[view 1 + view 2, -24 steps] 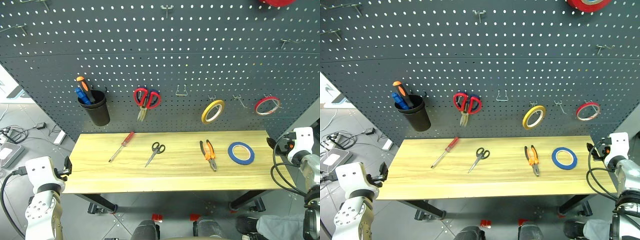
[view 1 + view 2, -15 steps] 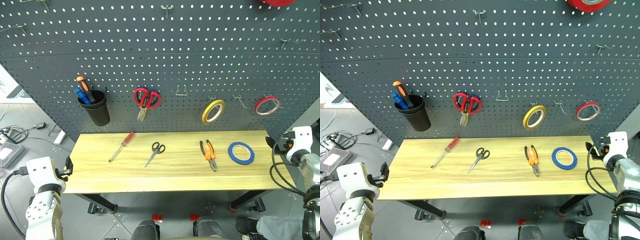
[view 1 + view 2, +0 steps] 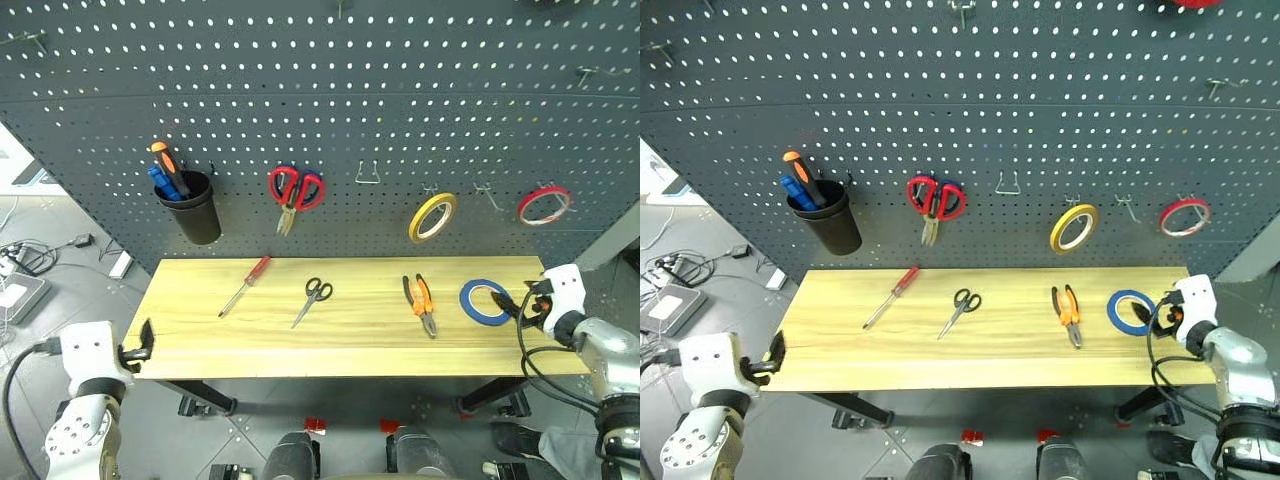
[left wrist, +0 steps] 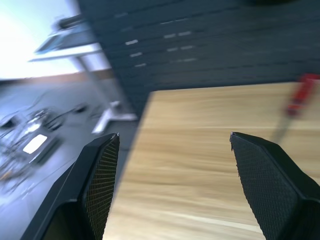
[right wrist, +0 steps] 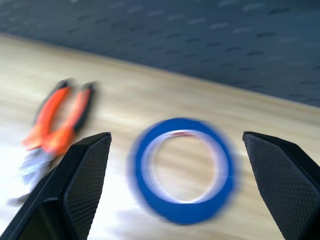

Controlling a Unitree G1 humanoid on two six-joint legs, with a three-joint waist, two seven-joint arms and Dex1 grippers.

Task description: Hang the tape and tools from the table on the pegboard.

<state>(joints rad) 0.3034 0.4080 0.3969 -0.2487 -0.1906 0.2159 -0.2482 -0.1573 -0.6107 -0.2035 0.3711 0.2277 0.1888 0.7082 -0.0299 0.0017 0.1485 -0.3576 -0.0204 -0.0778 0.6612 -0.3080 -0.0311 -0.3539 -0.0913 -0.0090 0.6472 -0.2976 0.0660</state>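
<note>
1. Desk point(image 3: 350, 355): four task items lie flat in a row on the wood top, none touching another.
2. From my left: the red-handled screwdriver point(image 3: 245, 285), lying on a slant; the small black-handled scissors point(image 3: 313, 300); the orange-and-black pliers point(image 3: 419, 304); the blue tape point(image 3: 484, 302) near the desk's right end.
3. Pegboard point(image 3: 320, 110) stands behind the desk. On it hang a black cup point(image 3: 195, 209) holding orange and blue screwdrivers, the red-handled scissors point(image 3: 294, 192), a yellow roll point(image 3: 431, 218) and a red roll point(image 3: 544, 205). An empty hook point(image 3: 367, 174) sits between the red scissors and the yellow roll.
4. My right gripper point(image 3: 518, 304): fingers point(image 5: 75, 185) spread wide, holding nothing. It sits at the desk's right end, just beside the blue tape; in the right wrist view the roll lies between my two fingers, pliers off to one side.
5. My left gripper point(image 3: 143, 340): fingers point(image 4: 95, 185) apart, empty, at the desk's left front corner, well apart from the screwdriver.
</note>
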